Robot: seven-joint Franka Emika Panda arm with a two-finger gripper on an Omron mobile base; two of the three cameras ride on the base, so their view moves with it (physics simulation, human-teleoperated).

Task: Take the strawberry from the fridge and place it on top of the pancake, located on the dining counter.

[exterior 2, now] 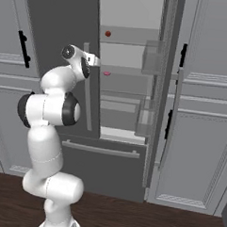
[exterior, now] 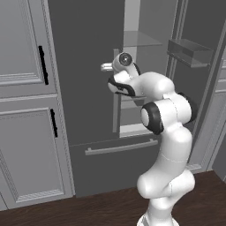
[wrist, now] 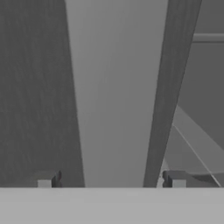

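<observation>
End effector [exterior: 106, 67] sits at the fridge's [exterior: 84, 66] left door handle [exterior: 116, 110] in the left base view, hand pointing at the door edge; fingers hidden behind the hand from here, so spread can't be read in this view. Right door [exterior: 198, 88] is swung open w/ a bin on it, glass shelf visible inside; left door looks shut or nearly so. Right base view: end effector [exterior 2: 93, 60] is just beside the top of the same handle [exterior 2: 87, 100], and the fridge interior is exposed on the right half. Strawberry [exterior 2: 107, 34] sits on an upper shelf, well apart from the hand; a flatter pink piece [exterior 2: 107, 73] lies on the shelf below. Hand view: end effector [wrist: 111, 183] has its two tips spread wide, one either side of the pale handle bar [wrist: 118, 96], w/ visible gaps, so straddling, not pinching anything. Judgement on progress: early stage. One door open, berry not touched yet, hand seems to be working the left handle. Still left: reach in, grab the berry, drive to the dining worktop, set it on the pancake.
</observation>
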